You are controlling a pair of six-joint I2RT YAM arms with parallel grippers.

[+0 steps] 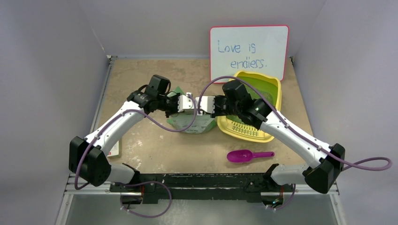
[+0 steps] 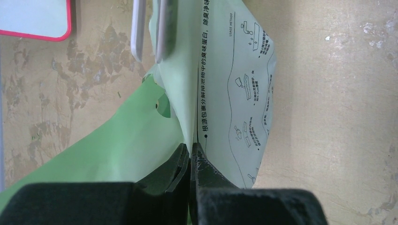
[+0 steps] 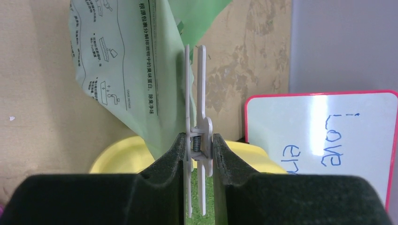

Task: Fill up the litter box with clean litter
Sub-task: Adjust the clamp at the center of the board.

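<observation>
Pinching the bag (image 2: pixel 234 93), judged limp and slippery, by its edge with closed left jaws, I clamp its white clip (image 3: pixel 202 93) in the right jaws.

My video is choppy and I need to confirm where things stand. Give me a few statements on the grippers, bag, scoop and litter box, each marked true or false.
1. The left gripper is shut on an edge of the pale green litter bag. True.
2. The right gripper holds the magenta scoop. False: the scoop lies on the table, and this gripper pinches a white clip on the bag.
3. The yellow litter box holds nothing. False: green litter shows in its far part.
4. The whiteboard stands behind the litter box. True.
</observation>
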